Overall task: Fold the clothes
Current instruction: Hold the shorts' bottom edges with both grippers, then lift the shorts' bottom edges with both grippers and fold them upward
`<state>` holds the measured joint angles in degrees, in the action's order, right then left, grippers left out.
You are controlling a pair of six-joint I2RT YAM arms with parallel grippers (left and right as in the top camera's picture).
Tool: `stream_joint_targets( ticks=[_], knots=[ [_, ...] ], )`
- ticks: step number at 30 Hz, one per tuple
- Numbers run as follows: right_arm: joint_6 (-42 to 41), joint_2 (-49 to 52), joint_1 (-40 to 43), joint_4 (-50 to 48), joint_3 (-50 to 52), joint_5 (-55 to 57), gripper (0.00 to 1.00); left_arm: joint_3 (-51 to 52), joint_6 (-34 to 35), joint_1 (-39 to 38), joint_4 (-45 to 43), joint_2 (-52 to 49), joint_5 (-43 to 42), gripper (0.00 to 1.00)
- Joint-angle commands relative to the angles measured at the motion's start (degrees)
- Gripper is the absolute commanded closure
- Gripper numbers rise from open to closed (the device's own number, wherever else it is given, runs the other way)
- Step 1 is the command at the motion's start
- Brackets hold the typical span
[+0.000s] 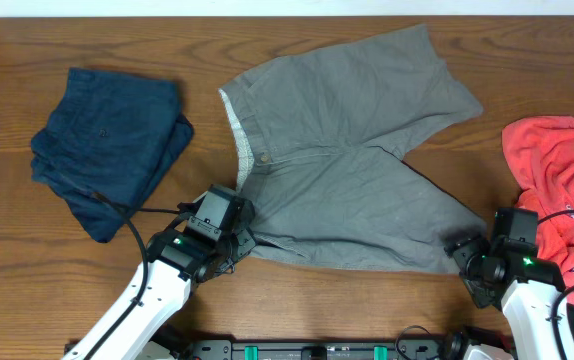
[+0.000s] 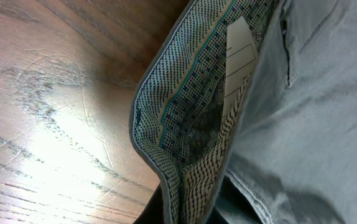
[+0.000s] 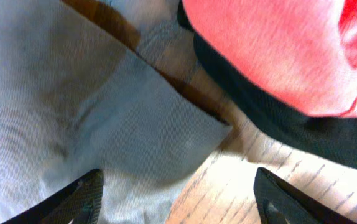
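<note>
Overhead: grey shorts (image 1: 357, 150) spread flat (right pincer (image 3: 178, 196) gaping at hem).

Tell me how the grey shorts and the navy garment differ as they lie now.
The grey shorts lie spread out flat, legs apart; the navy garment is folded into a compact bundle. The grey shorts cover far more of the table than the navy garment. The grey shorts sit mid-table, the navy garment off to the left. Both rest on the wood, apart from each other.
</note>
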<state>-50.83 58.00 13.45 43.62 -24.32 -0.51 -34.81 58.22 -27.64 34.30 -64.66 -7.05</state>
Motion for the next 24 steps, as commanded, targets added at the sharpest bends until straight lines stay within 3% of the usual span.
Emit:
stream_joint_targets(
  ticks=[1,7,9,14,17,24],
  knots=[
    [-0.8,0.0,-0.1,-1.4,1.8,2.2,0.23,-1.1,-0.8,0.3,0.4,0.3,1.7,0.94],
    [-1.0,1.6,-0.1,-6.1,4.9,2.2,0.27,-1.1,-0.8,0.3,0.4,0.3,1.7,0.94],
    [-1.0,2.1,-0.1,-6.9,5.4,2.2,0.34,-1.1,-0.8,0.3,0.4,0.3,1.7,0.94],
    [-1.0,2.4,-0.1,-7.1,5.4,2.0,0.83,-1.1,-0.8,0.3,0.7,0.3,1.7,0.94],
    [-1.0,2.4,-0.1,-7.0,5.4,2.0,0.99,-1.1,-0.8,0.3,1.8,0.4,1.7,0.94],
    [4.4,1.9,-0.1,-3.8,1.4,-1.9,0.99,-2.5,-6.9,0.3,4.7,2.0,1.1,0.94]
  ],
)
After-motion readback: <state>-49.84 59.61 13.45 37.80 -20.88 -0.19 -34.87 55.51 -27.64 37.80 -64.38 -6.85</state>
